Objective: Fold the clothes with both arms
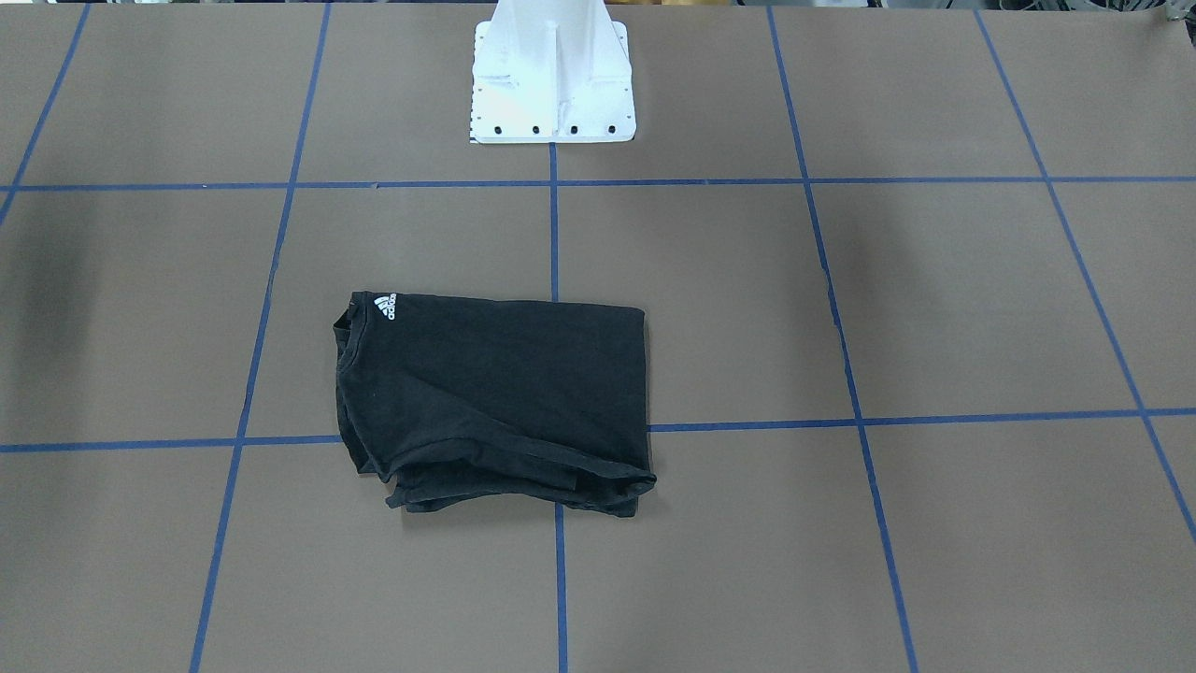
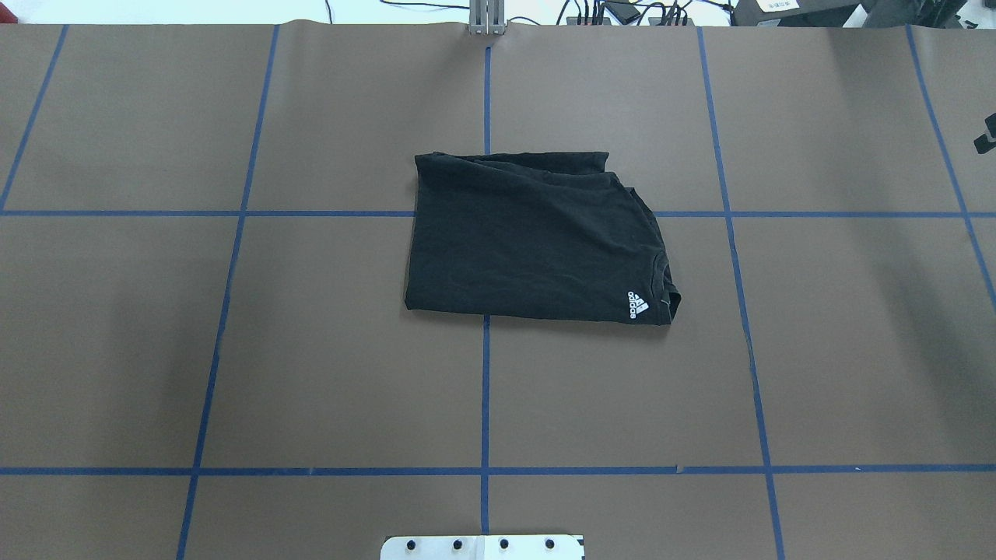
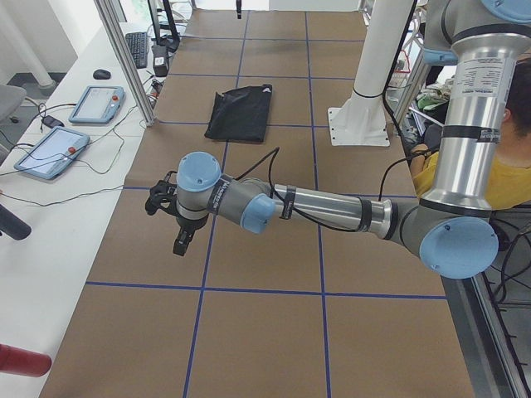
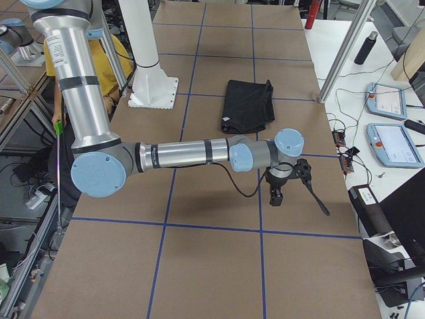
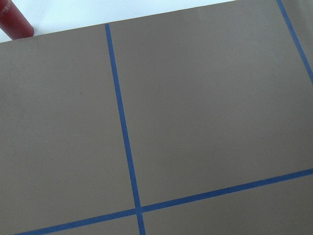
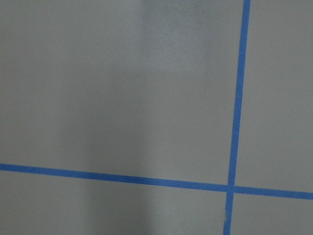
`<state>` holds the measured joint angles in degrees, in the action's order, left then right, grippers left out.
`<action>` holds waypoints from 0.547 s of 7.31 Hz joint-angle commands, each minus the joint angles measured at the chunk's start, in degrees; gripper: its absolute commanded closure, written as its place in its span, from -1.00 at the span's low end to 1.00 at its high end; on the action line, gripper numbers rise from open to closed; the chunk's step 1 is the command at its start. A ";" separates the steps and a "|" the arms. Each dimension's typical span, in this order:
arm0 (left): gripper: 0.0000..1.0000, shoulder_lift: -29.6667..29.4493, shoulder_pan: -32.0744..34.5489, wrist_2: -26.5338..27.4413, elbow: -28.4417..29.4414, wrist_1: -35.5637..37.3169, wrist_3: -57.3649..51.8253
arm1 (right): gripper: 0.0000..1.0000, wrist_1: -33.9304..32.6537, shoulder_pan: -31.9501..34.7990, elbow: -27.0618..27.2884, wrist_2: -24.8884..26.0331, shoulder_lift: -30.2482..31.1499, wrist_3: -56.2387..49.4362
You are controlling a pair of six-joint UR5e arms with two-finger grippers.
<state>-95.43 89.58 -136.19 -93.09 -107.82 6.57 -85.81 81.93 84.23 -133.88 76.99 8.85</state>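
Observation:
The black T-shirt (image 1: 495,402) lies folded into a compact rectangle near the table's middle, with the white three-stripe logo (image 1: 385,307) facing up at one corner. It also shows in the overhead view (image 2: 537,241) and in both side views (image 3: 241,112) (image 4: 247,105). No other graphic shows. The left gripper (image 3: 170,220) hangs over bare table far from the shirt, near the table's left end. The right gripper (image 4: 271,190) hangs over bare table near the right end. Each shows only in a side view, so I cannot tell whether it is open or shut. The wrist views show table, and the left one also a red cylinder and white surface past its edge.
The white pedestal (image 1: 553,75) stands at the robot's side of the brown table with blue tape lines (image 2: 485,389). Control tablets (image 3: 95,104) (image 4: 388,100) and cables lie on side benches. A red cylinder (image 5: 14,19) lies past the table's edge. A person in yellow (image 3: 498,174) sits behind the robot.

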 commanded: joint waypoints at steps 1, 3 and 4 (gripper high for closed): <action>-0.99 1.56 -0.11 -0.04 -2.43 0.06 -0.07 | -1.00 -0.15 -0.02 0.33 -0.33 0.87 0.03; -0.99 1.39 -0.11 -0.04 -3.23 -0.37 -0.07 | -1.00 0.02 -0.02 -0.11 -0.86 0.71 0.03; -0.99 1.04 -0.11 -0.04 -3.23 -0.46 -0.07 | -1.00 0.55 -0.02 0.49 -0.86 1.31 0.12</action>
<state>-94.10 89.50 -136.23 -96.12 -108.13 6.51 -85.75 81.91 84.45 -134.68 77.83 8.90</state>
